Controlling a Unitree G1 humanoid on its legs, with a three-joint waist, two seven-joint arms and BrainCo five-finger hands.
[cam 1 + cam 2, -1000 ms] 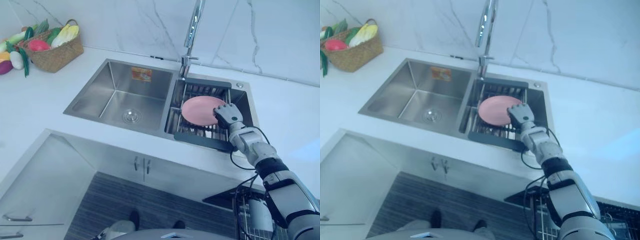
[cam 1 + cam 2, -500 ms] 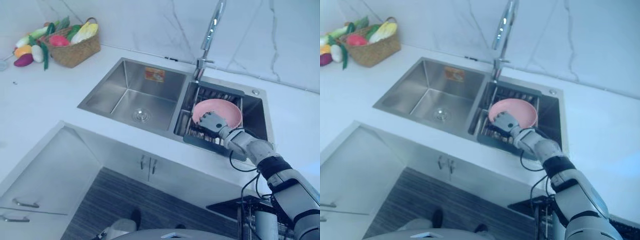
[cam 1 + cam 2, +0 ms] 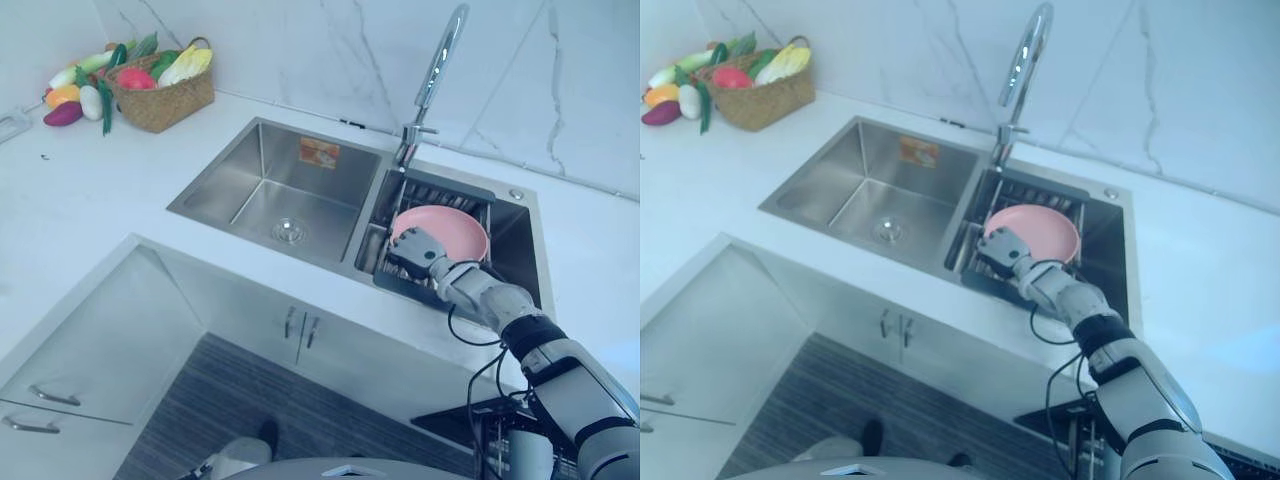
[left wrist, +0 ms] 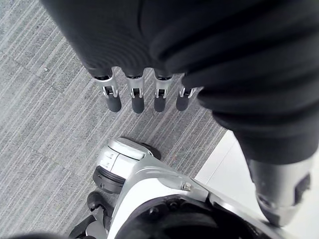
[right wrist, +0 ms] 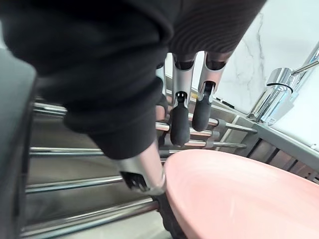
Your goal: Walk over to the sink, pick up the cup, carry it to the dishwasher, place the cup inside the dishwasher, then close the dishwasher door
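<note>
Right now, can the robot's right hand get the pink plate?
Probably yes. The right hand is right at the plate's near rim on the sink rack, its fingers are mostly curled but opening, and nothing lies between hand and plate.

The right hand (image 3: 420,252), which a second ago lay on the right side of the pink dish (image 3: 456,228), now sits at the dish's near left rim, thumb against its edge. The head camera has moved too, shifting the whole scene.
</note>
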